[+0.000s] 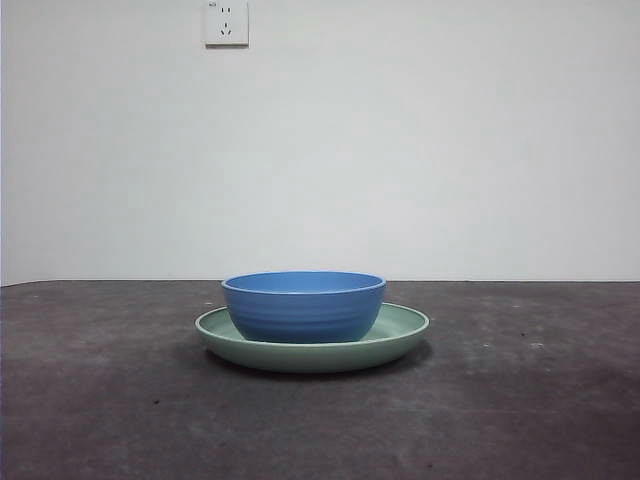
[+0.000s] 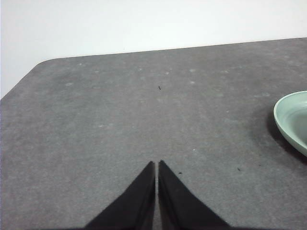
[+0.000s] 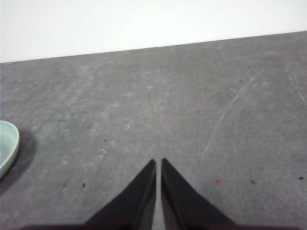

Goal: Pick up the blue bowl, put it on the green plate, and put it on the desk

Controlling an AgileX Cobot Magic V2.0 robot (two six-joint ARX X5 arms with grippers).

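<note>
The blue bowl (image 1: 303, 305) stands upright in the middle of the green plate (image 1: 405, 330), which rests on the desk (image 1: 100, 400) at the centre of the front view. Neither arm shows in the front view. My left gripper (image 2: 157, 164) is shut and empty above bare desk; the plate's rim (image 2: 292, 120) shows at the edge of its view. My right gripper (image 3: 158, 161) is shut and empty above bare desk; a sliver of the plate (image 3: 7, 146) shows at the edge of its view. The bowl is out of both wrist views.
A white wall with a socket (image 1: 226, 22) stands behind the desk. The desk's rounded far corner (image 2: 41, 64) shows in the left wrist view. A long faint scratch (image 3: 230, 108) marks the desk in the right wrist view.
</note>
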